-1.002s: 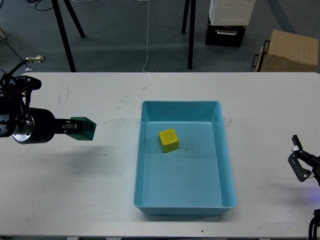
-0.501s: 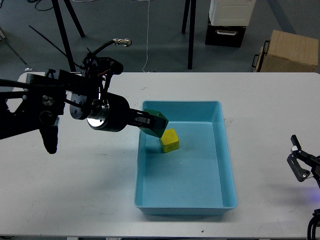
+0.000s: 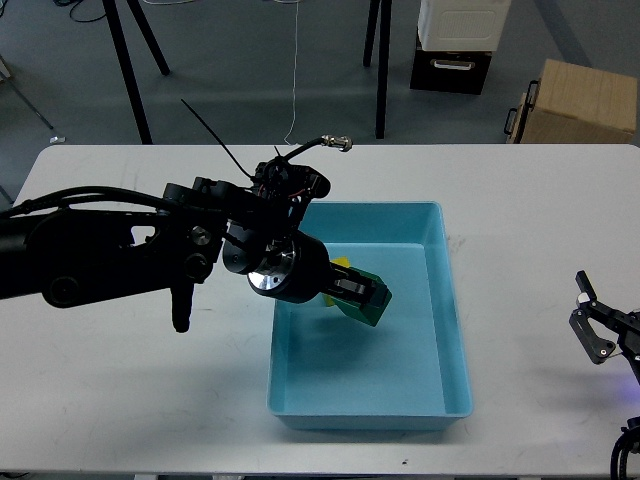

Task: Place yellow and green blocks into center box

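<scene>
My left gripper (image 3: pixel 365 296) reaches over the light blue box (image 3: pixel 440 330) at the table's centre and is shut on the green block (image 3: pixel 368 305), held above the box's upper half. The yellow block (image 3: pixel 341 263) lies in the box, mostly hidden behind my left wrist, with only a sliver showing. My right gripper (image 3: pixel 597 330) sits at the right edge of the table with its jaws open and empty.
The white table (image 3: pixel 150 400) carries only the box. Beyond its far edge stand black tripod legs (image 3: pixel 130 70), a black-and-white case (image 3: pixel 455 45) and a cardboard box (image 3: pixel 575 100) on the floor.
My left arm has swung from the table's left side rightward over the box, carrying the green block, and moved it past the yellow block. The right gripper has barely moved.
</scene>
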Robot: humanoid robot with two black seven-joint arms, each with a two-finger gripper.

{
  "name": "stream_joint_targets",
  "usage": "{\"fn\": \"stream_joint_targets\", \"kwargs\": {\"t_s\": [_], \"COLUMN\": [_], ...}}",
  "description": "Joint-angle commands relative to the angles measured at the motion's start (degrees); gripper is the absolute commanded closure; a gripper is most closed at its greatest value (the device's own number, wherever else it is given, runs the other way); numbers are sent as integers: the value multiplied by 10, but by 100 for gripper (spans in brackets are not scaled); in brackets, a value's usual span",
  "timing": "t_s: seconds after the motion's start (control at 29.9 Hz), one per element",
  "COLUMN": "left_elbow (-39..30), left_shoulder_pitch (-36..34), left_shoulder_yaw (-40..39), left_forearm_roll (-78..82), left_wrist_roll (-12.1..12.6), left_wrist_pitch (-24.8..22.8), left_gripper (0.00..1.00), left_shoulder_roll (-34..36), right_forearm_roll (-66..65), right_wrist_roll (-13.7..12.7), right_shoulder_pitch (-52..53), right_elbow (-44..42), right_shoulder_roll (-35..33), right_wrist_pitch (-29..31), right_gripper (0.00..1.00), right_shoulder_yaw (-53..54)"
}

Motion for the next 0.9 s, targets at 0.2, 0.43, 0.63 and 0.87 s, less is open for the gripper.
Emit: {"fn": "stream_joint_targets", "kwargs": {"t_s": [0.2,0.43,0.63,0.87], "left_elbow": [11,26,95,181], "left_shoulder_pitch": [-2,-18,12,145], "left_shoulder_yaw": [-1,-79,-241,-515], "left_forearm_roll": [-2,-74,-258,-330], "left_wrist_roll": [-4,-80,-90,-86], "left_wrist_pitch": [0,0,0,0], "left_gripper": [18,17,9,5], "left_shoulder_roll": [-5,56,86,74], "right_forearm_roll": [0,0,1,3], "right_wrist_roll": [0,0,0,5], "right_shoulder_pitch": [0,6,16,41], "right_elbow": [-1,-3,-1,0], "right_shoulder_roll": [0,0,0,0], "right_wrist_pitch": [1,2,3,-1], "right_gripper": [0,0,0,0], "right_shoulder_yaw": [0,0,-5,-5]}}
